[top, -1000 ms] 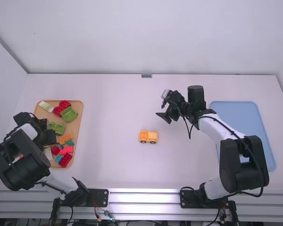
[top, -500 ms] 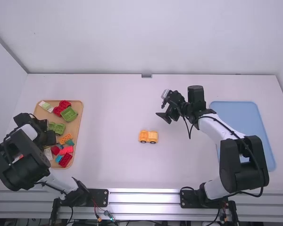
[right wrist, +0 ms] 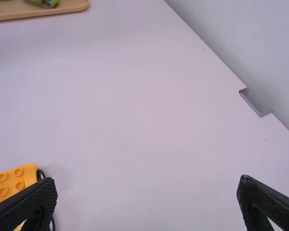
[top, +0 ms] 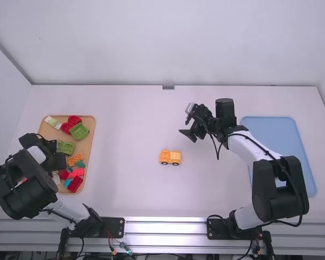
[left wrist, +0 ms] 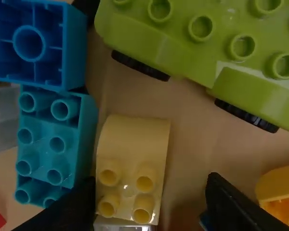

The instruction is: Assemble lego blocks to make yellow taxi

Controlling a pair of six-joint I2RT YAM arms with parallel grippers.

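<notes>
Over on left, left gripper [top: 58,160] low over wooden tray [top: 90,140], fingers apart, pale yellow block [left wrist: 132,173] between them. Mid-table, yellow wheeled piece [top: 170,157]. Right of that and farther, right gripper [top: 187,135], fingers wide apart. Rightmost, blue tray [top: 276,129].

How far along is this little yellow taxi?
Early stage, I'd say. Done: a yellow wheeled piece stands out on the table, with studs bare on top. In hand: nothing gripped; the open left hand is at a curved yellow block in the tray, and the right hand is open and empty. Left: probably lifting that block and pressing it onto the studs.
</notes>
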